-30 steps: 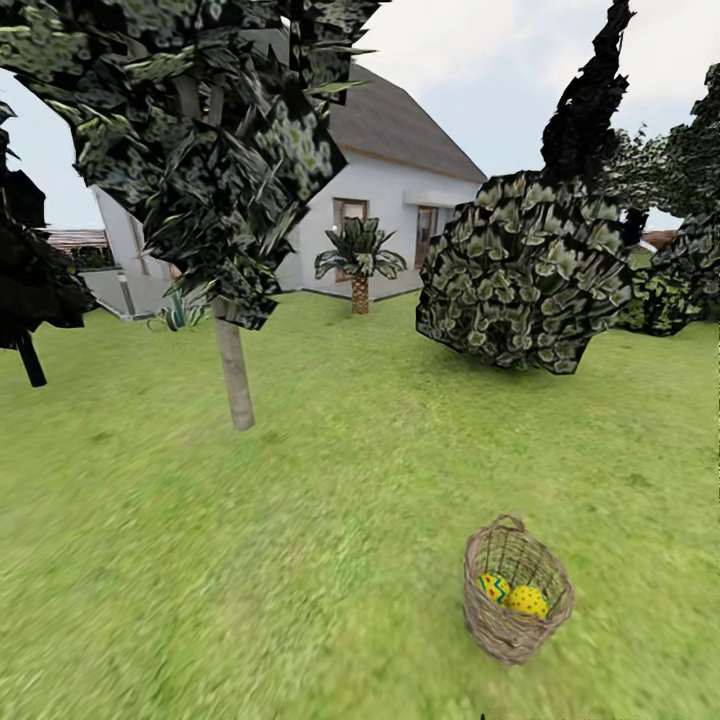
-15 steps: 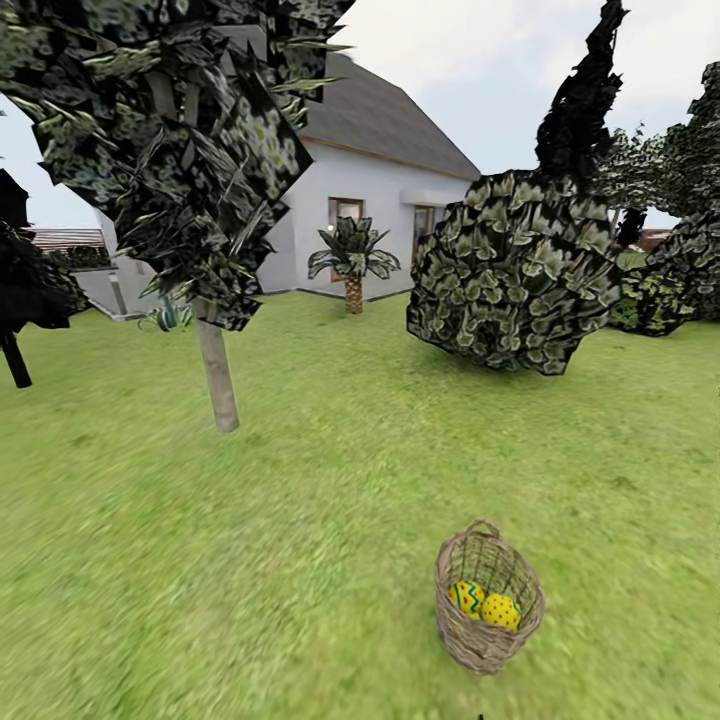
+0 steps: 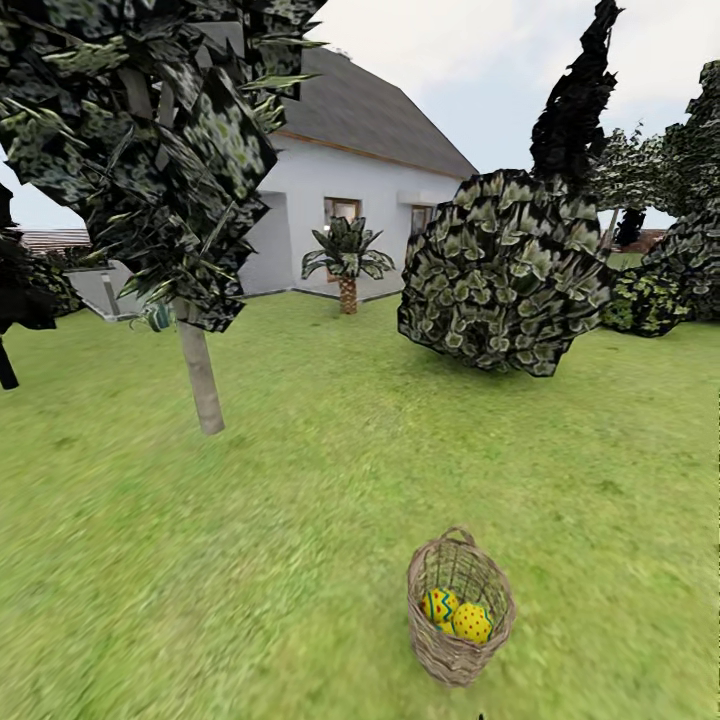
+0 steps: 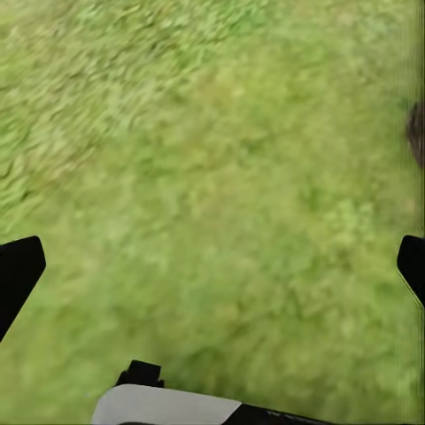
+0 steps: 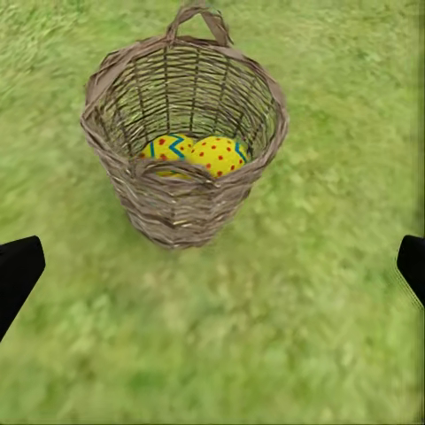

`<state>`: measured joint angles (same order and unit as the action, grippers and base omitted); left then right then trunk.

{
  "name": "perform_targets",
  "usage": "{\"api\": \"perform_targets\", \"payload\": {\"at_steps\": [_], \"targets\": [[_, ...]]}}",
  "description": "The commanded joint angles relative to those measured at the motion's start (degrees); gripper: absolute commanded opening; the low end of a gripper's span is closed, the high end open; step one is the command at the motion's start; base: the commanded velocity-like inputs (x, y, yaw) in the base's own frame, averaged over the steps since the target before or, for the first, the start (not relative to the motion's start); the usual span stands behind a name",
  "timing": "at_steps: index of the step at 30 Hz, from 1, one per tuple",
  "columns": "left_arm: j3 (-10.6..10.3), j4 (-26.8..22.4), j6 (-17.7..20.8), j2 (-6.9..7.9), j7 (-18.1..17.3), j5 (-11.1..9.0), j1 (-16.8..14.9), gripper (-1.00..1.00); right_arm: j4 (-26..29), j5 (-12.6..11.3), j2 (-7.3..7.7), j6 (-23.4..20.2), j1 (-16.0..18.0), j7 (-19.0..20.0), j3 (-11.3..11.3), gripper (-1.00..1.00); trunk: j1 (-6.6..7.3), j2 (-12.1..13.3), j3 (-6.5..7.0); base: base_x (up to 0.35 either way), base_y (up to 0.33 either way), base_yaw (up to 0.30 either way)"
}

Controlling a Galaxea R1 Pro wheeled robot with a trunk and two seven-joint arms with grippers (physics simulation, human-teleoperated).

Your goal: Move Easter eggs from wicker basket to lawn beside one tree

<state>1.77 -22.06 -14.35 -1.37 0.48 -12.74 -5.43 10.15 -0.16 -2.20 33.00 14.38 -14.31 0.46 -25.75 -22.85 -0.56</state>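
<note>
Basket [image 3: 460, 608] of open-woven brown wicker at 5 o'clock on patchy lawn [image 3: 300, 520], cradling dotted yellow eggs [image 3: 471, 622]. Left gripper [image 4: 212, 266] and right gripper [image 5: 212, 266] spread wide, empty.

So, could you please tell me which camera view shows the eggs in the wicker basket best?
The right wrist view: it looks down into the wicker basket, where two patterned eggs show large. The head view shows the same eggs smaller. In the left wrist view a dark edge, perhaps the basket, shows no eggs.
</note>
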Motion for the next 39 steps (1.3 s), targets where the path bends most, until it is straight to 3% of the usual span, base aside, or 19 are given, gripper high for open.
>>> {"api": "perform_targets", "payload": {"at_steps": [1,14,35,39], "targets": [[0.2,0.0,-0.1,-0.04,0.0,0.0,0.0,1.0,0.0,0.0,-0.01,0.1,0.0,-0.2,0.1,1.0,-0.03,-0.1,-0.06,0.089,-0.326,0.0],[0.2,0.0,-0.1,-0.04,0.0,0.0,0.0,1.0,0.0,0.0,-0.02,0.1,0.0,-0.2,0.1,1.0,-0.03,-0.1,-0.06,0.106,-0.324,0.0],[0.2,0.0,-0.2,0.01,0.0,0.0,0.0,1.0,0.2,-0.2,-0.01,0.2,0.0,-0.2,-0.1,1.0,-0.03,-0.1,-0.06,0.243,-0.247,0.0],[0.3,0.0,-0.2,0.05,0.0,0.0,0.0,1.0,0.1,-0.1,-0.06,3.8,0.0,-0.2,-0.2,1.0,-0.03,-0.1,-0.06,0.295,-0.147,0.0]]}}
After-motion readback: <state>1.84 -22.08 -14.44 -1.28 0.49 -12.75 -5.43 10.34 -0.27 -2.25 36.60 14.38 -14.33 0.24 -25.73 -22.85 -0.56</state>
